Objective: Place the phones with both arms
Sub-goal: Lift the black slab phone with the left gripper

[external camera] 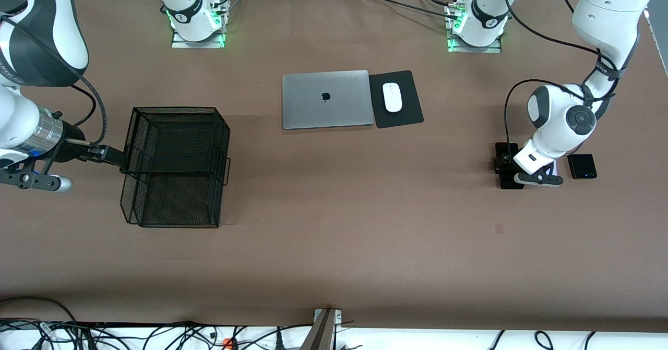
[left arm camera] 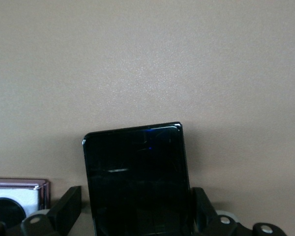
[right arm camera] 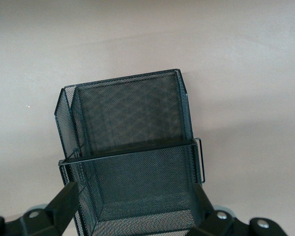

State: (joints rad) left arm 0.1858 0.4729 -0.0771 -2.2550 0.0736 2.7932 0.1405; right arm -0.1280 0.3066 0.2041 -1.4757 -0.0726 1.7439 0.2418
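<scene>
Two robot arms work at opposite ends of a brown tabletop (external camera: 334, 245), one at a basket, one at the phones.

The left gripper (external camera: 514, 170) is down at the tabletop with jaws spread wide, straddling the long black phone (left arm camera: 137, 179) without clamping it; the arm hides most of that phone from the front. The lilac phone (left arm camera: 14, 204) lies just beside it, cut off at the frame edge. The small black square phone (external camera: 582, 166) lies flat nearby. The right gripper (external camera: 112, 156), jaws released, is at a black mesh basket (external camera: 175, 167); how near it is to the rim, and whether there is contact, is unclear. A closed silver laptop (external camera: 327, 99) and white mouse (external camera: 392, 97) sit mid-table.
</scene>
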